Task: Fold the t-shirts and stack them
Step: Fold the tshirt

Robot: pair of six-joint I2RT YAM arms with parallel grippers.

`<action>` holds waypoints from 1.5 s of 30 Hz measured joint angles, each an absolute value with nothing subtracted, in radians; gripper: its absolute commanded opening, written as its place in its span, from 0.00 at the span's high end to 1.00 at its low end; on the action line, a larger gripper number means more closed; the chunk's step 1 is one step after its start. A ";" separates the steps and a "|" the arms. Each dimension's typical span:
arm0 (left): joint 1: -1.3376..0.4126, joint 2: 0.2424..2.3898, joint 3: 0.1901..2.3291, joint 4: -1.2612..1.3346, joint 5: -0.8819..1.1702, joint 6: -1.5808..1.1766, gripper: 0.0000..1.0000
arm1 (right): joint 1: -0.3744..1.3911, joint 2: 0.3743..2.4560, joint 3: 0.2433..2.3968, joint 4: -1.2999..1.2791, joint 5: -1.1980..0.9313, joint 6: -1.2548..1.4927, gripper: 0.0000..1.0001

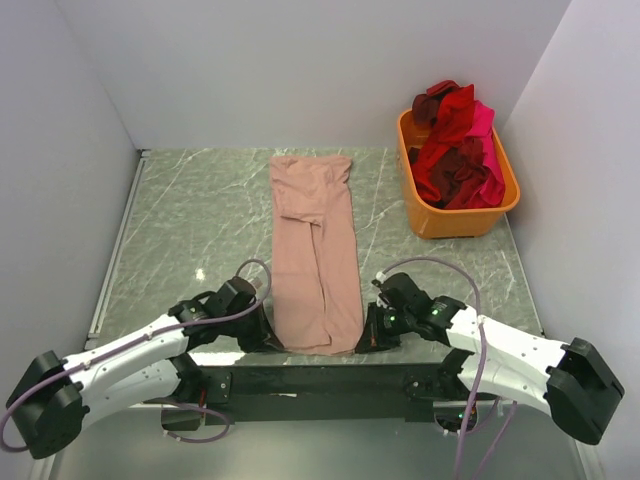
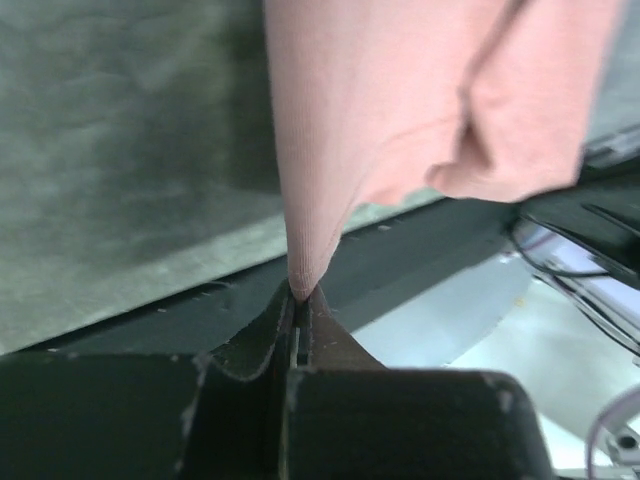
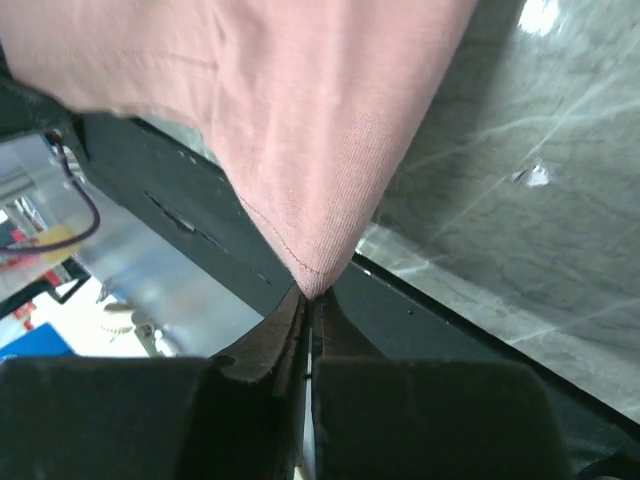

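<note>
A dusty pink t-shirt [image 1: 315, 250] lies as a long narrow strip down the middle of the marble table, its sides folded in. My left gripper [image 1: 272, 340] is shut on the strip's near left corner, and in the left wrist view the cloth [image 2: 400, 110] rises from the pinched tip [image 2: 299, 292]. At the near right corner my right gripper [image 1: 364, 340] is shut on the pink cloth [image 3: 300, 120], which narrows into the closed jaws [image 3: 312, 296]. More t-shirts [image 1: 458, 145], red, maroon and hot pink, are piled in a tub.
The orange plastic tub [image 1: 455, 218] stands at the back right by the white wall. White walls close the table on the left, back and right. A black strip [image 1: 320, 378] runs along the near edge between the arm bases.
</note>
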State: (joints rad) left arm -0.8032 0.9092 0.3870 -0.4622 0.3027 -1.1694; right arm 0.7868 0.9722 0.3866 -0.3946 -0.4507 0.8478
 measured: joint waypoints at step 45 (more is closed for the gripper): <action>-0.493 1.508 1.040 -0.295 -0.133 -0.902 0.99 | 0.522 1.572 1.139 -0.273 -0.033 0.584 1.00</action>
